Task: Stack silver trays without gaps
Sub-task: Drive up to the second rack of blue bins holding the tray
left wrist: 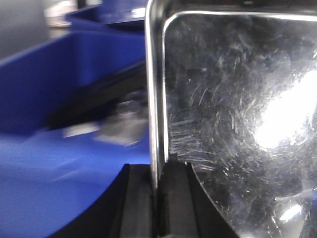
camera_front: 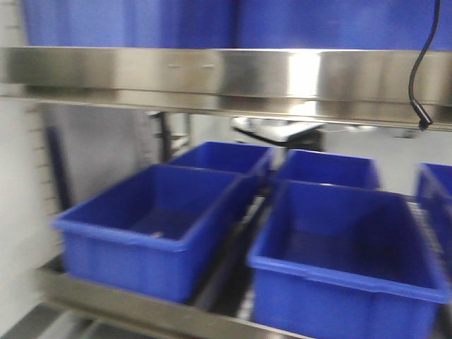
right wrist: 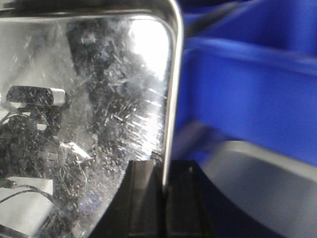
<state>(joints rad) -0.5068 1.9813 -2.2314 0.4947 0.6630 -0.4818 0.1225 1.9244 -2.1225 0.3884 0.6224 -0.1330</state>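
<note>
A scratched silver tray (left wrist: 233,114) fills the right of the left wrist view. My left gripper (left wrist: 157,171) is shut on its left rim, one black finger on each side of the thin metal edge. In the right wrist view the same kind of silver tray (right wrist: 89,114) fills the left, and my right gripper (right wrist: 164,173) is shut on its right rim. Neither the tray nor the grippers show in the front view. Whether both grippers hold one tray or two I cannot tell.
Blue plastic bins (camera_front: 152,222) (camera_front: 349,258) sit in two rows on a steel rack, with more behind (camera_front: 325,168). A steel shelf (camera_front: 226,74) runs across above them, and a black cable (camera_front: 422,70) hangs at the right. Blue bin walls (left wrist: 59,89) (right wrist: 252,84) flank the tray.
</note>
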